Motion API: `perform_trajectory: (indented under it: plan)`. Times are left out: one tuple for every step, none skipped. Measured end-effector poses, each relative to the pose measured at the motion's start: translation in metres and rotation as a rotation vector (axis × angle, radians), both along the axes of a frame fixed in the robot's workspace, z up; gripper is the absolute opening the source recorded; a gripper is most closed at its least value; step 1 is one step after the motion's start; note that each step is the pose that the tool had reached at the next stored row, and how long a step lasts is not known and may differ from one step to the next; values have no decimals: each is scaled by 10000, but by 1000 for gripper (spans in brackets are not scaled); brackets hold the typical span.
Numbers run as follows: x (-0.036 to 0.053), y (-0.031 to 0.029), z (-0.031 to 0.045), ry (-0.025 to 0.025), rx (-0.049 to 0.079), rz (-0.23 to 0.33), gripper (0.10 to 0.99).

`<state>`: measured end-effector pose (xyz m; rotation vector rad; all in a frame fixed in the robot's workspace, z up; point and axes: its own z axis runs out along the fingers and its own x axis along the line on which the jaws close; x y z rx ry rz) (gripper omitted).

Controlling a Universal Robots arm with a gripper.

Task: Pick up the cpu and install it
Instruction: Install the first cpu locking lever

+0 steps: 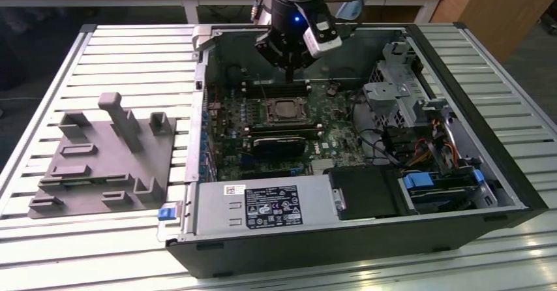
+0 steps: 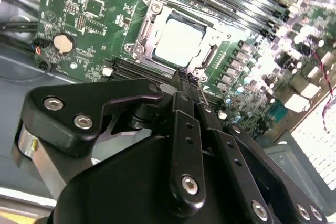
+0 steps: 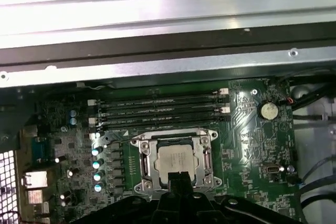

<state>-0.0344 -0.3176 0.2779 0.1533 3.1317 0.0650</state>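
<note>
Above the open computer case [image 1: 348,239], the gripper [image 1: 287,76] hung over the green motherboard [image 3: 247,140]. Its two fingers [image 2: 189,108] were pressed together and held nothing. The cpu [image 2: 178,42] sat flat inside its socket frame [image 3: 202,158], just below the fingertips, so it looked already put in place. The grey fixture plate [image 1: 96,167] lay on the table beside the case.

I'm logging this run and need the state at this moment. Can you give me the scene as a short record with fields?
cpu: lies in the socket frame on the motherboard, silver top up
gripper: shut, holds nothing, above the socket inside the computer case
fixture plate: on the slatted table, at the exterior view's left of the case
</note>
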Motion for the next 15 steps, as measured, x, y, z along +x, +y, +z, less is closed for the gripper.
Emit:
perform_trajectory:
  plan:
    - [0, 0, -3, -9, 0, 159, 106]
    - [0, 0, -6, -14, 0, 318, 106]
    - [-1, 0, -9, -16, 0, 470, 106]
    - [-1, 0, -11, -16, -1, 625, 106]
    - [-1, 0, -12, -17, -1, 778, 106]
    - [-1, 0, -15, -19, 0, 942, 106]
    - [-1, 0, -15, -19, 0, 1072, 106]
    - [-2, -1, -16, -20, 0, 1140, 106]
    - [-9, -2, -18, -22, 5, 1156, 106]
    - [-24, -3, -19, -24, 6, 1159, 106]
    - [-55, -3, -19, -26, 7, 1161, 106]
    - [-90, -3, -21, -30, 12, 1158, 106]
    - [-122, -3, -23, -35, 15, 1158, 106]
    - [-149, -3, -24, -38, 15, 1160, 106]
    - [-174, -3, -25, -39, 14, 1159, 106]
